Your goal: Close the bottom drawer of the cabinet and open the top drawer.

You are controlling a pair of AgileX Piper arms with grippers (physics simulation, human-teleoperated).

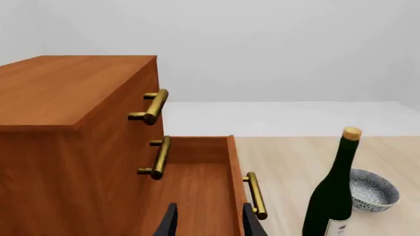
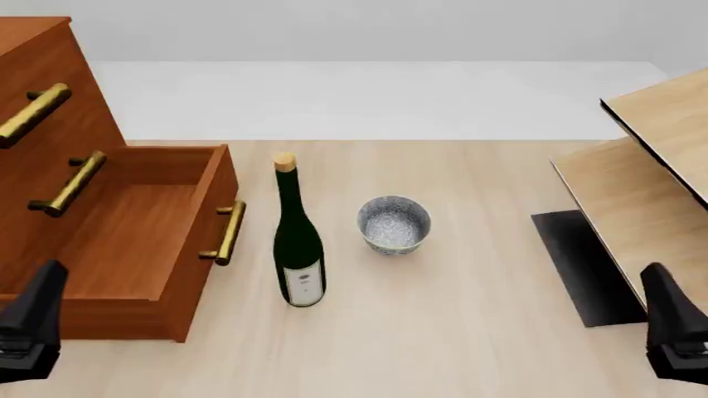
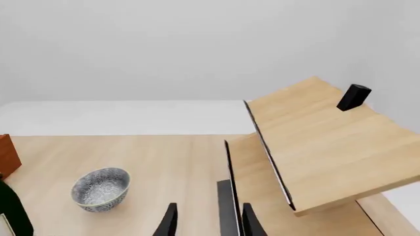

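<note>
Topping shelf unit [image 3: 328,142]: black block [image 3: 353,97].

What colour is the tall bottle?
Dark green bottle with a tan cork and white label, clearest in the front view.

The reddish-brown cabinet [image 2: 45,91] stood at the left; its bottom drawer [image 2: 144,240] was pulled out, the top drawer [image 2: 33,114] shut.

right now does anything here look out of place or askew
Only the bottom drawer stands out: it is pulled far out of the cabinet and looks empty, while the two drawers above it sit shut. The wine bottle stands upright beside it, and nothing looks spilled or damaged.
</note>
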